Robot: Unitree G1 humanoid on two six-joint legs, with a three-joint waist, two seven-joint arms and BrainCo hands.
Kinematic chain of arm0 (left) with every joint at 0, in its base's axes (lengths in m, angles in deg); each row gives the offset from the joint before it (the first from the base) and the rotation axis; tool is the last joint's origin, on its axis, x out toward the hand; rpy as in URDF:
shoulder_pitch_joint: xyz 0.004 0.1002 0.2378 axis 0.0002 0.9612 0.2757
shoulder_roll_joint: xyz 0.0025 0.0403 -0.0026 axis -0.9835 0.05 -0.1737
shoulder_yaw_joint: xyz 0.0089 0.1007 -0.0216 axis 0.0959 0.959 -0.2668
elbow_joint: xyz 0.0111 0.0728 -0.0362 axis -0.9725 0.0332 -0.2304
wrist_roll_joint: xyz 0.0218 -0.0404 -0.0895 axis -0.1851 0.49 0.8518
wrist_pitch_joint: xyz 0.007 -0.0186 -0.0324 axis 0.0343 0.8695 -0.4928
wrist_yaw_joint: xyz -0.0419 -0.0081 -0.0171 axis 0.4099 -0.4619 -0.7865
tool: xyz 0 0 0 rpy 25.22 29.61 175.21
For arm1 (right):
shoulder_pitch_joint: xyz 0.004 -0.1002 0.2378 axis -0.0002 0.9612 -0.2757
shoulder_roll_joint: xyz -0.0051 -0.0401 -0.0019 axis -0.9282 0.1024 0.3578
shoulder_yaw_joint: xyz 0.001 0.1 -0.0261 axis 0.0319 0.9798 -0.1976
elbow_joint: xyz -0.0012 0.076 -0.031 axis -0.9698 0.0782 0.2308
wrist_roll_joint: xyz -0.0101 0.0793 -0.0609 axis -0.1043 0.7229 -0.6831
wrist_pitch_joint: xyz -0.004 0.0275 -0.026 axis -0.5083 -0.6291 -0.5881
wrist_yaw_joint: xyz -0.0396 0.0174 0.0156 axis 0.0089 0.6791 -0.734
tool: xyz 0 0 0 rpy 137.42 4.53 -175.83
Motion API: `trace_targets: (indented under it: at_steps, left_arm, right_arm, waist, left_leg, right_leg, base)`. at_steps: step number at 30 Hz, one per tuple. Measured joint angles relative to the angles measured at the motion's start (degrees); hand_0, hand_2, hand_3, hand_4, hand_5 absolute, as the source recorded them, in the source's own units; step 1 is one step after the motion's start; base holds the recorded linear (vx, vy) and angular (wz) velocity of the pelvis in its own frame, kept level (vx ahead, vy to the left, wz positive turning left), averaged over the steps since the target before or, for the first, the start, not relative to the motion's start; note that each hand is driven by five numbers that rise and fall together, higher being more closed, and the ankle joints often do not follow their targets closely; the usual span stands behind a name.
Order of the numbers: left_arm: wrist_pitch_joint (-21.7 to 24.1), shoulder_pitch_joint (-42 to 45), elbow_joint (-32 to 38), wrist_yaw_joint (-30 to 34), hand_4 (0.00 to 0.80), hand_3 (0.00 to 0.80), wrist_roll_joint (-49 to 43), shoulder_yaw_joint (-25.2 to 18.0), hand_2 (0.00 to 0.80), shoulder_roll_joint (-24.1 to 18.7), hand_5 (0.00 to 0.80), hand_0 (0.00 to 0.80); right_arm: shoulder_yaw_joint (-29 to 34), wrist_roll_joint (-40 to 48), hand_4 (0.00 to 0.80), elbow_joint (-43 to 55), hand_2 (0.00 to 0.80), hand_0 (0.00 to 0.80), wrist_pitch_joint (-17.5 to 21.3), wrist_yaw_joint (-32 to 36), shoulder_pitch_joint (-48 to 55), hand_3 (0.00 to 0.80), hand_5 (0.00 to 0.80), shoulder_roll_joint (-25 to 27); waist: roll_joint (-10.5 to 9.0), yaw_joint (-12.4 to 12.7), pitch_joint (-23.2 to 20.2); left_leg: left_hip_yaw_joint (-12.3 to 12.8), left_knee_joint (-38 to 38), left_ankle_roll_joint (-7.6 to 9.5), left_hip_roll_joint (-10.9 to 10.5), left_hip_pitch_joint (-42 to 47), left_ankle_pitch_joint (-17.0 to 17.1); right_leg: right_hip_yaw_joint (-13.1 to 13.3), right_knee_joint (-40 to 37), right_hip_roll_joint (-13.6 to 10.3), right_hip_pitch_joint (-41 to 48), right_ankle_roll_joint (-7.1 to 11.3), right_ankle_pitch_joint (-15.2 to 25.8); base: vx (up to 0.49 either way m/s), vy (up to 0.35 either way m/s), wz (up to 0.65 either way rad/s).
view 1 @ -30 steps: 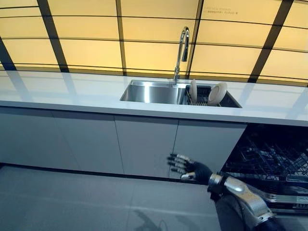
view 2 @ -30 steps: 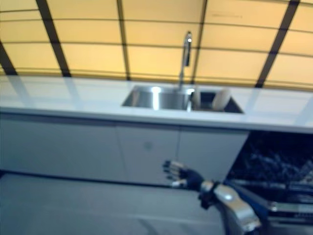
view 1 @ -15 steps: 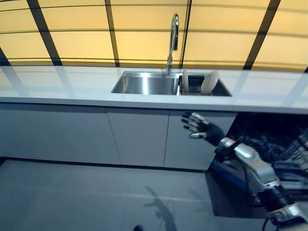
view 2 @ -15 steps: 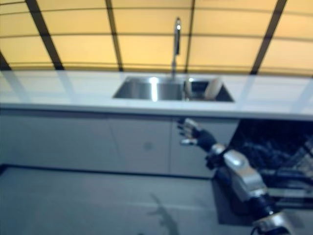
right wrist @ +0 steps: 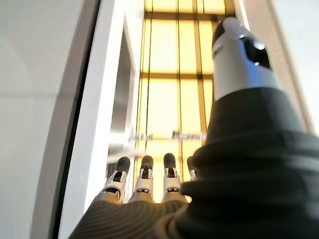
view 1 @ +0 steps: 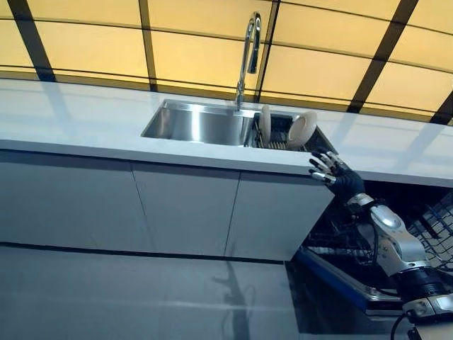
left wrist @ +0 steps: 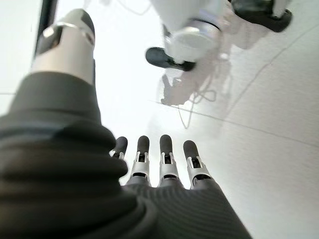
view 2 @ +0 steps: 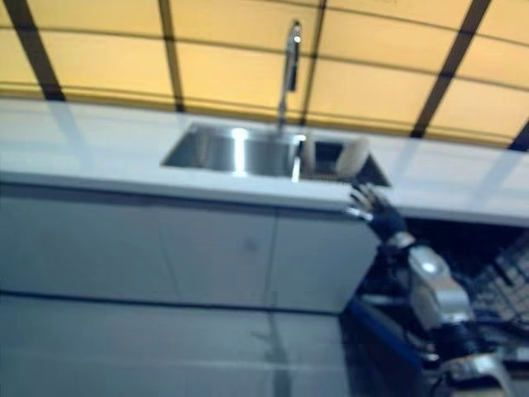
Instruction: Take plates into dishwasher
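At the front edge of the counter (view 1: 85, 120), the right hand (view 1: 333, 175) is raised with its fingers spread apart and holding nothing; its own wrist view shows the same straight fingers pointing along the counter edge toward the yellow panelled wall (view 1: 198, 42). Just beyond the fingertips, up on the counter, two plates (view 1: 301, 129) stand on edge in a dark rack (view 1: 283, 138) set in the right part of the sink (view 1: 195, 124), under the tall tap (view 1: 248, 49). Below and to the right, the dishwasher (view 1: 368, 241) stands open with its wire baskets showing.

This looks like the reach for a first plate: none is held and none can be made out in the dishwasher. The next move calls for lifting the hand over the counter edge and closing finger and thumb on the rim of the nearer plate, then drawing it up clear of the rack.

The left hand (left wrist: 159, 164) shows only in its own wrist view, fingers straight and empty, pointing at the pale floor. Much of the dishwasher is cut off at the picture edge, and how the plates sit in the rack slots is hard to make out.
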Motion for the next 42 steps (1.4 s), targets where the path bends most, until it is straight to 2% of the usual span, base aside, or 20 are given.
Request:
trace_targets:
  at_steps: [9,13,15,18,19,20,21,22,23,24,25,26,27,29,32,33,34,36,39,42]
  left_arm:
    - [-0.1,0.8,-2.7,0.0,0.000,0.000,-2.2,-0.1,0.000,1.4,0.000,0.000]
    - [-0.5,-0.5,-3.6,0.0,0.000,0.000,-2.2,0.0,0.000,1.4,0.000,0.000]
    - [-0.8,-0.8,-3.9,0.1,0.000,0.000,-2.3,0.2,0.000,1.6,0.000,0.000]
    - [-1.1,-0.7,-4.3,0.2,0.000,0.000,-2.3,2.9,0.000,1.1,0.000,0.000]
    - [-1.3,-0.7,-4.2,0.2,0.000,0.000,-2.4,3.5,0.000,1.0,0.000,0.000]
    - [-1.4,-0.4,-3.9,0.2,0.000,0.000,-2.4,3.4,0.000,0.7,0.000,0.000]
    - [-1.4,-0.4,-3.6,0.2,0.000,0.000,-2.6,3.4,0.000,0.5,0.000,0.000]
    - [-1.6,-0.7,-3.4,0.0,0.000,0.000,-3.7,3.5,0.000,0.2,0.000,0.000]
    - [-1.7,-1.1,-3.4,0.0,0.000,0.000,-4.6,3.5,0.000,0.3,0.000,0.000]
    - [-1.7,-1.6,-3.8,0.0,0.000,0.000,-4.6,3.5,0.000,0.3,0.000,0.000]
    - [-1.7,-1.6,-3.9,0.0,0.000,0.000,-4.6,3.5,0.000,0.5,0.000,0.000]
    - [-1.7,-1.8,-4.1,-0.2,0.000,0.000,-4.7,3.7,0.000,0.8,0.000,0.000]
    - [-1.7,-1.7,-4.1,-0.2,0.000,0.000,-4.7,3.7,0.000,0.9,0.000,0.000]
    - [-1.8,-0.9,-4.0,-0.4,0.000,0.000,-4.6,3.5,0.000,1.6,0.000,0.000]
    - [-2.5,2.3,-4.1,-0.4,0.000,0.000,-4.4,3.5,0.000,2.2,0.000,0.000]
    - [-2.8,3.2,-4.1,-0.5,0.000,0.000,-4.4,3.6,0.000,2.8,0.000,0.000]
    - [-2.9,3.7,-4.2,-0.1,0.000,0.000,-4.5,3.6,0.000,3.7,0.000,0.000]
    - [-2.7,3.6,-3.8,0.3,0.000,0.000,-4.5,3.8,0.000,4.3,0.000,0.000]
    - [-2.7,1.7,-3.2,0.3,0.000,0.000,-4.5,4.0,0.000,5.0,0.000,0.000]
    - [-2.0,0.9,-2.0,0.3,0.000,0.000,-4.5,4.0,0.000,5.3,0.000,0.000]
  right_arm:
    - [2.0,3.5,0.000,-3.5,0.000,0.000,-0.4,-5.1,-3.1,0.000,0.000,5.1]
    - [3.6,5.4,0.000,-7.4,0.000,0.000,-0.3,-7.0,-4.6,0.000,0.000,6.8]
    - [3.8,6.7,0.000,-8.3,0.000,0.000,-0.3,-8.0,-4.8,0.000,0.000,6.9]
    - [4.1,8.9,0.000,-9.6,0.000,0.000,-0.2,-9.1,-5.4,0.000,0.000,7.7]
    - [4.1,9.4,0.000,-11.1,0.000,0.000,-0.1,-9.6,-5.8,0.000,0.000,8.5]
    - [4.1,9.5,0.000,-11.6,0.000,0.000,-0.3,-10.5,-5.9,0.000,0.000,9.5]
    - [4.2,9.5,0.000,-11.6,0.000,0.000,-0.3,-10.8,-6.1,0.000,0.000,10.0]
    - [4.3,9.5,0.000,-11.3,0.000,0.000,-0.4,-11.1,-6.2,0.000,0.000,11.0]
    - [4.7,9.5,0.000,-11.3,0.000,0.000,-0.7,-11.5,-6.3,0.000,0.000,11.4]
    - [5.2,9.5,0.000,-11.3,0.000,0.000,-0.9,-12.0,-6.2,0.000,0.000,11.5]
    - [5.7,9.5,0.000,-11.3,0.000,0.000,-1.4,-12.7,-6.1,0.000,0.000,11.6]
    - [5.9,9.5,0.000,-11.3,0.000,0.000,-1.7,-13.4,-5.4,0.000,0.000,11.8]
    - [6.0,9.5,0.000,-11.3,0.000,0.000,-1.9,-13.8,-5.3,0.000,0.000,11.8]
    - [6.3,9.4,0.000,-11.3,0.000,0.000,-2.4,-15.3,-5.3,0.000,0.000,12.0]
    - [6.3,9.3,0.000,-12.0,0.000,0.000,-3.6,-17.4,-5.3,0.000,0.000,12.4]
    - [6.4,9.2,0.000,-12.1,0.000,0.000,-3.8,-17.6,-5.3,0.000,0.000,12.9]
    - [6.4,9.2,0.000,-12.1,0.000,0.000,-4.3,-18.3,-5.2,0.000,0.000,13.5]
    - [6.4,9.2,0.000,-12.1,0.000,0.000,-4.5,-19.3,-5.2,0.000,0.000,14.0]
    - [6.4,9.1,0.000,-13.6,0.000,0.000,-4.5,-21.2,-5.2,0.000,0.000,15.2]
    - [6.3,8.5,0.000,-13.7,0.000,0.000,-4.5,-23.0,-5.5,0.000,0.000,15.7]
  waist:
    - [-0.11,0.1,0.6]
    - [-0.15,0.0,0.7]
    - [1.01,-0.1,1.2]
    - [2.30,-3.6,1.8]
    - [3.90,-5.1,2.5]
    - [4.56,-6.6,2.3]
    - [4.63,-6.5,2.3]
    - [4.60,-7.4,2.3]
    - [5.06,-9.7,2.5]
    - [5.15,-10.7,2.6]
    - [4.77,-11.8,2.6]
    - [4.68,-12.7,2.5]
    - [4.47,-12.8,2.4]
    - [3.97,-13.1,2.0]
    - [2.60,-14.0,-1.7]
    - [3.41,-13.6,-2.6]
    - [5.07,-13.6,-3.4]
    - [6.40,-13.2,-4.1]
    - [6.37,-12.9,-3.8]
    - [6.92,-12.9,-2.8]
  left_leg:
    - [0.0,5.3,-0.09,0.1,-2.1,-4.4]
    - [-0.1,4.2,0.07,0.2,-0.8,-5.2]
    - [-0.7,0.4,1.47,0.8,2.4,-3.8]
    - [-2.4,-4.1,2.37,-0.3,7.2,-3.2]
    - [-4.3,-5.6,2.88,-0.4,9.0,-2.6]
    - [-5.0,-6.7,3.03,-0.3,10.3,-2.6]
    - [-4.8,-7.3,3.25,-0.5,10.6,-2.4]
    - [-5.2,-7.2,3.57,-1.0,11.0,-2.7]
    - [-7.4,-7.2,3.79,-1.1,11.4,-3.0]
    - [-8.7,-7.4,3.78,-1.4,12.0,-3.2]
    - [-10.1,-8.0,4.07,-2.1,13.8,-3.6]
    - [-11.2,-7.3,4.21,-2.5,15.1,-5.2]
    - [-11.6,-6.9,4.23,-2.5,15.7,-5.9]
    - [-12.6,-7.3,3.37,-2.8,18.4,-7.7]
    - [-14.7,-8.1,1.18,-2.7,23.2,-11.8]
    - [-15.0,-8.0,-0.15,-1.4,24.6,-13.3]
    - [-14.8,-8.0,-1.70,1.0,25.5,-14.2]
    - [-14.1,-7.6,-2.06,3.1,25.9,-14.5]
    - [-13.6,-5.9,-2.15,4.5,25.2,-14.5]
    - [-12.0,-5.9,-2.62,5.0,25.3,-14.6]
  right_leg:
    - [-0.6,-0.2,-0.3,0.3,0.05,0.0]
    - [-0.6,3.8,-0.3,-0.6,0.29,0.1]
    - [-0.8,12.7,0.0,-3.9,0.77,-0.2]
    - [-0.7,35.2,-1.0,-12.9,0.57,1.7]
    - [-0.6,43.4,-1.4,-17.6,1.46,3.3]
    - [-0.8,39.6,-1.3,-19.9,3.36,0.7]
    - [-0.8,36.6,-1.7,-21.4,3.99,0.2]
    - [-1.0,29.0,-1.8,-24.2,4.34,0.2]
    - [-1.3,18.9,-1.2,-25.0,5.14,2.1]
    - [-1.0,13.1,-1.2,-25.7,6.79,4.6]
    - [-0.3,6.1,-1.4,-26.1,7.91,9.1]
    - [0.9,-0.3,-1.2,-26.6,8.34,13.5]
    - [0.7,-2.8,-1.3,-26.7,8.60,14.9]
    - [-0.7,-0.6,-1.6,-28.7,7.75,16.9]
    - [-0.7,6.7,-1.5,-28.1,7.05,17.0]
    - [-1.1,6.6,0.0,-27.2,2.58,20.7]
    - [-1.6,5.7,2.4,-25.9,-1.08,21.1]
    - [-1.6,2.8,5.1,-23.8,-5.66,21.7]
    - [0.0,-0.3,6.9,-20.7,-6.98,21.9]
    - [0.6,-1.8,8.1,-18.8,-6.48,21.3]
  base:
    - [0.091,0.108,-0.01]
    - [0.148,0.188,-0.03]
    - [0.232,0.236,-0.04]
    - [0.361,0.194,0.22]
    - [0.396,0.006,0.47]
    - [0.440,-0.057,0.39]
    - [0.468,-0.109,0.12]
    - [0.489,-0.110,0.21]
    - [0.379,-0.085,0.53]
    - [0.432,-0.093,0.85]
    - [0.325,-0.072,0.71]
    - [0.370,-0.122,0.56]
    - [0.214,-0.121,0.43]
    - [0.219,-0.126,0.36]
    - [0.278,-0.123,0.42]
    - [0.246,-0.115,0.32]
    - [0.230,-0.105,0.17]
    - [0.188,-0.091,0.02]
    - [0.142,-0.087,-0.02]
    - [0.099,-0.075,-0.07]
